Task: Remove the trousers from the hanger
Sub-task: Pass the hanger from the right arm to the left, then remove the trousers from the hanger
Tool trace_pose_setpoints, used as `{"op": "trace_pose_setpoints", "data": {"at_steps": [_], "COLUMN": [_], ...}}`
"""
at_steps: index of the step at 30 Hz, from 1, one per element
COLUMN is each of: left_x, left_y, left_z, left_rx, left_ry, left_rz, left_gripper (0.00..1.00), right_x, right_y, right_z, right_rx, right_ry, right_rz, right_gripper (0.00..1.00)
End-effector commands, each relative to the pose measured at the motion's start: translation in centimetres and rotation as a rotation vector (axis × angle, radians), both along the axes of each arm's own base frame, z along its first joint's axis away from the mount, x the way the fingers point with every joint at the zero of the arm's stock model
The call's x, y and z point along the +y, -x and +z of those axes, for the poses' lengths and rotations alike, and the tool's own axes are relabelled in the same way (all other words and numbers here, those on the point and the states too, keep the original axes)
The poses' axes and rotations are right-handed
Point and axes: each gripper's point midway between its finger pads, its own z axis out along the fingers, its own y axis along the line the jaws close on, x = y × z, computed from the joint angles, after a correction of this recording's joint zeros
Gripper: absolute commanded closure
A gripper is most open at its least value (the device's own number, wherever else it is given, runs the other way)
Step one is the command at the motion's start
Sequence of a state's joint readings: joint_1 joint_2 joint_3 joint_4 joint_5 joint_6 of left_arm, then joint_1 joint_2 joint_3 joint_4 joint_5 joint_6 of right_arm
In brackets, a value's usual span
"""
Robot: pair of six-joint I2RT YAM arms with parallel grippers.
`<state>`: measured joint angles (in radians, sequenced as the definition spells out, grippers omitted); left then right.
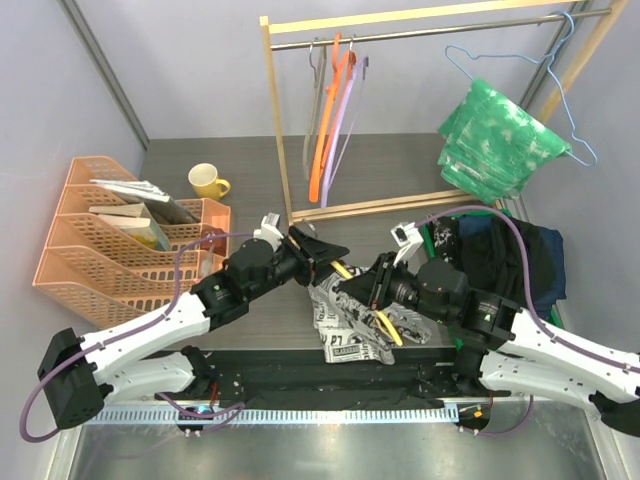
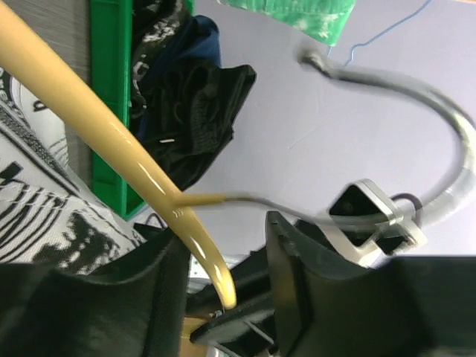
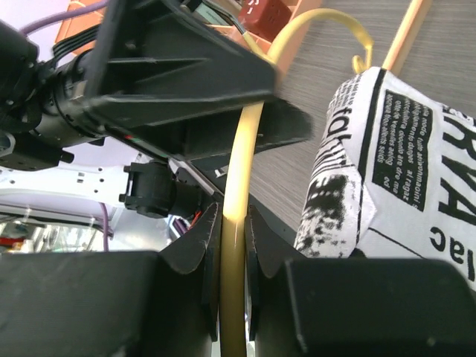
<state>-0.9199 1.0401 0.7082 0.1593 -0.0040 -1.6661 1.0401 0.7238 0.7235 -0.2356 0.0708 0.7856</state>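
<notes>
Right end effector (image 3: 232,230) clamps yellow hanger (image 3: 236,186) beside newspaper-print trousers (image 3: 401,141).

A dark wood-grain tabletop (image 1: 240,160) is enclosed by pale grey walls (image 1: 200,70), with a wooden clothes rack (image 1: 277,120) set at twelve o'clock and orange file trays (image 1: 60,262) at nine o'clock.

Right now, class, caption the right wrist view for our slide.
The right gripper clamps the yellow hanger beside the newspaper-print trousers; the left gripper, open, straddles it beyond.
</notes>
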Motion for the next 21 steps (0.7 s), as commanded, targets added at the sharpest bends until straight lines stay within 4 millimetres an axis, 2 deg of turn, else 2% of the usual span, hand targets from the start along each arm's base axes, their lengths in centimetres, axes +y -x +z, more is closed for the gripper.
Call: {"op": "trace_pose_setpoints", "data": {"at_steps": [1,2,3,5,6,7,10,11,13,15,16,19,21], "left_x": [1.1,1.3,1.5,2.2,2.5,3.1,3.9,4.5,5.0,5.9,6.2,7.1,7.5], "left_y": [-0.2,-0.1,0.0,0.4,0.7,1.0,1.7,2.1,2.7,3.2,3.3,4.3,4.9], "left_z": [3.1,3.1,2.8,3.4,3.0,3.4,3.2,3.8,3.5,3.8,4.1,5.2,5.4], "left_rx": [-0.085,-0.089,-0.090,-0.120,-0.123,-0.138,-0.154,-0.172,-0.165,-0.160,-0.161,-0.178,-0.168], "left_ry": [0.057,0.053,0.045,0.052,0.048,0.051,0.039,0.050,0.041,0.044,0.051,0.071,0.066], "left_rz": [0.041,0.040,0.042,0.044,0.045,0.045,0.036,0.034,0.018,0.025,0.027,-0.001,-0.015], "left_gripper": [0.63,0.67,0.76,0.87,0.98,1.00,1.00,1.00,1.00,1.00,1.00,1.00,1.00], "right_x": [2.5,3.4,3.8,4.8,5.3,5.6,5.7,5.5,4.7,3.5,2.9,0.7,0.0], "right_y": [0.8,1.5,1.8,2.2,3.1,3.3,3.7,3.8,3.6,3.6,3.5,3.1,3.1], "right_z": [4.8,4.6,4.6,4.1,3.9,3.7,2.8,2.2,2.0,1.8,1.6,1.4,1.2], "right_rx": [-0.138,-0.141,-0.149,-0.165,-0.169,-0.172,-0.189,-0.187,-0.207,-0.243,-0.256,-0.309,-0.343], "right_ry": [-0.114,-0.099,-0.089,-0.036,-0.015,0.009,0.086,0.118,0.145,0.172,0.184,0.223,0.236], "right_rz": [0.015,0.031,0.041,0.058,0.085,0.092,0.102,0.108,0.103,0.104,0.100,0.079,0.083], "right_gripper": [0.99,0.99,0.99,0.99,0.99,0.99,0.85,0.77,0.68,0.55,0.45,0.31,0.26]}}
